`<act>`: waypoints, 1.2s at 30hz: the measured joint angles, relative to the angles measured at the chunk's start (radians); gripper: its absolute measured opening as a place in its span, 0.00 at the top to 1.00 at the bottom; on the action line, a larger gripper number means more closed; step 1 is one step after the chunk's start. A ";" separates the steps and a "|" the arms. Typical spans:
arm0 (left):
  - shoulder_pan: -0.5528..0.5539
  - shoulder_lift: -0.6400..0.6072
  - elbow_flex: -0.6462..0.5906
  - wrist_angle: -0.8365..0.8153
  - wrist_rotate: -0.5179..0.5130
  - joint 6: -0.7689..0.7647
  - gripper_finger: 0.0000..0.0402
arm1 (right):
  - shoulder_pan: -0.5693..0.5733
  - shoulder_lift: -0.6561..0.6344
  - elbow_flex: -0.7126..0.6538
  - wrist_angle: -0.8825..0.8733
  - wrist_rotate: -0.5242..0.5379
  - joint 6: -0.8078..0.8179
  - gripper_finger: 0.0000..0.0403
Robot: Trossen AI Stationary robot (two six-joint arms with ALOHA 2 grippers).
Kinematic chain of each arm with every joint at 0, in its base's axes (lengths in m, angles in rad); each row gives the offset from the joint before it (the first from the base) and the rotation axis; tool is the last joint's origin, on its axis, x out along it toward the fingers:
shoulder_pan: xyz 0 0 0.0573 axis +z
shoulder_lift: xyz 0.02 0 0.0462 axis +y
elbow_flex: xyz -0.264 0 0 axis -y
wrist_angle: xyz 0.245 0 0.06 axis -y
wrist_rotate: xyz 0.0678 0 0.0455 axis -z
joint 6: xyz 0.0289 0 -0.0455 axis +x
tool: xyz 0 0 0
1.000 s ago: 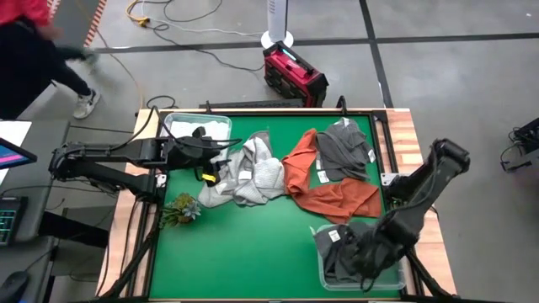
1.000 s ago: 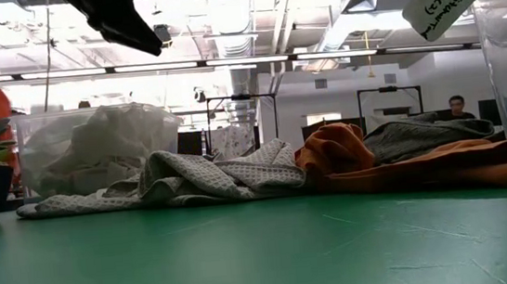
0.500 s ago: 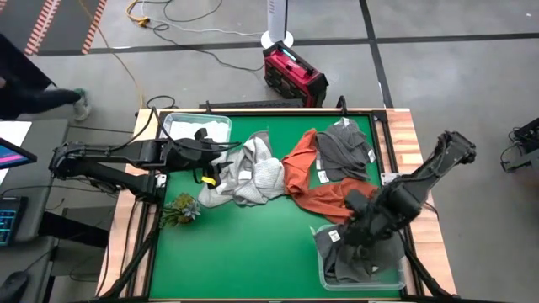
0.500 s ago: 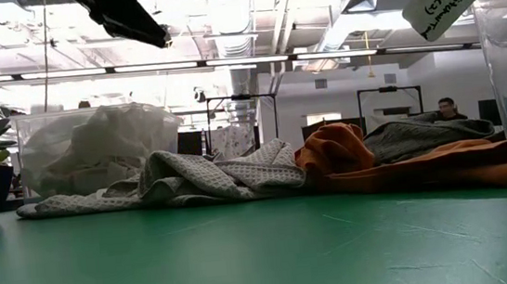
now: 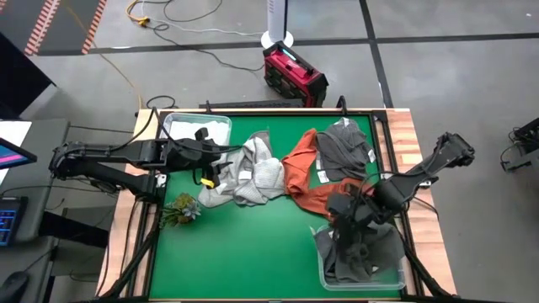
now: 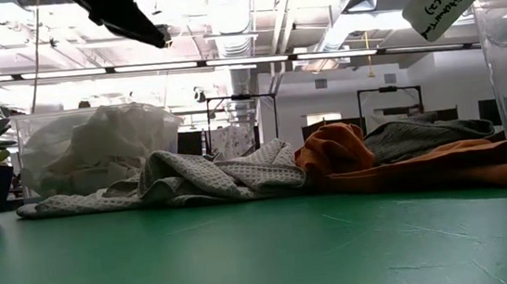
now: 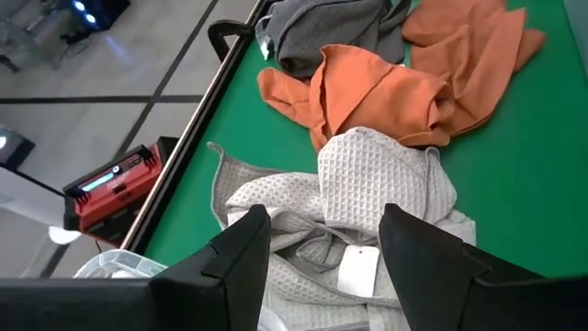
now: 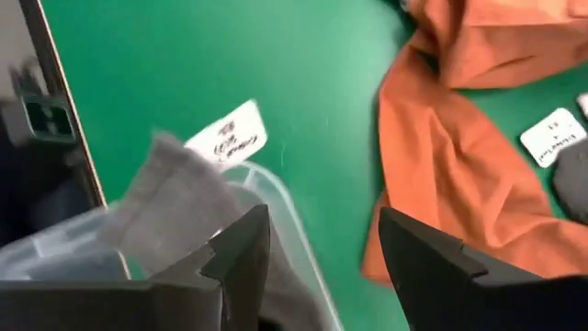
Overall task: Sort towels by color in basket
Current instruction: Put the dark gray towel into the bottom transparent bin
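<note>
High view shows a green worktop (image 5: 253, 244) with towels in the middle and a clear bin at two corners. The white towel (image 5: 198, 128) already sits in the bin (image 5: 168, 122) at the far left corner. The dark grey towel (image 5: 362, 257) sits in the bin (image 5: 324, 273) at the near right corner. I think each bin is for one kind of color, so that is why these cloths are kept apart.

Some towels are not sorted yet. The light grey towel (image 5: 248, 172) lies crumpled in the middle. The rust orange towel (image 5: 324, 198) lies spread out just beside it. Another dark grey towel (image 5: 341, 147) lies beside the orange one, near the far edge. A little green plant (image 5: 181, 208) stands by the left edge.

The left pincer (image 7: 317, 248) hangs over the light grey towel. Its fingers are spread wide and hold nothing. It looks ready to grab that towel.

The right pincer (image 8: 317, 248) is above the rim of the near right bin, close to the orange towel. Its fingers are spread wide too, and nothing is between them. A white tag (image 8: 228, 136) hangs over the bin rim.
</note>
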 joint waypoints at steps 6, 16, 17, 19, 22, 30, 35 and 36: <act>0.000 0.000 0.000 -0.001 -0.033 0.059 0.51 | 0.001 0.039 0.000 0.045 -0.123 -0.118 0.44; 0.000 0.000 0.000 -0.013 -0.041 0.075 0.51 | 0.047 0.097 0.003 0.037 -0.133 -0.298 0.62; 0.000 0.000 0.000 -0.015 -0.041 0.073 0.51 | 0.055 0.107 0.004 0.031 -0.130 -0.315 0.66; 0.000 0.000 0.000 -0.016 -0.041 0.073 0.51 | 0.066 0.126 0.003 0.009 -0.136 -0.335 0.76; 0.000 0.000 0.000 -0.014 -0.043 0.080 0.51 | 0.073 0.138 -0.004 -0.016 -0.158 -0.332 0.93; 0.000 0.000 0.000 -0.014 -0.089 0.085 0.51 | 0.118 0.113 0.019 -0.044 -0.187 -0.288 0.93; 0.000 0.000 0.000 -0.014 -0.090 0.085 0.51 | 0.185 0.136 0.002 -0.035 -0.240 -0.278 0.96; 0.000 0.000 0.000 -0.014 -0.091 0.085 0.51 | 0.203 0.146 0.000 -0.036 -0.246 -0.275 0.96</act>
